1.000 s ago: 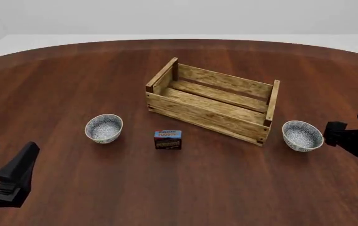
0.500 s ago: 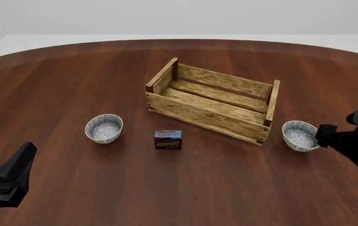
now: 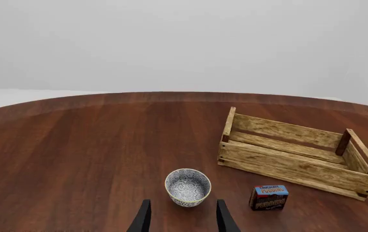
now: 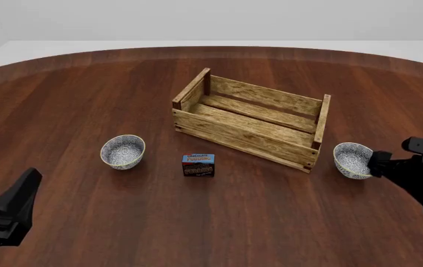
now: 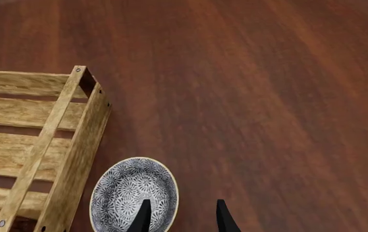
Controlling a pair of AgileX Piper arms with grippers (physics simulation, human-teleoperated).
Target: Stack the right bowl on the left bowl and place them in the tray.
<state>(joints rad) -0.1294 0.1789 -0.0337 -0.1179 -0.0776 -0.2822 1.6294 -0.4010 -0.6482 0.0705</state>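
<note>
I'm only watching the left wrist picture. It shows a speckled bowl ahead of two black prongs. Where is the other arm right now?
Observer: The right claw is at the right bowl, which sits just off the right end of the tray.
Visitor: Has it grabbed that bowl?
Observer: Not yet. The claw is open, with one finger over the bowl's inside and the other outside its rim.
Visitor: And the claw I'm looking through?
Observer: The left claw hangs open near the table's near side, well short of the left bowl.
</note>
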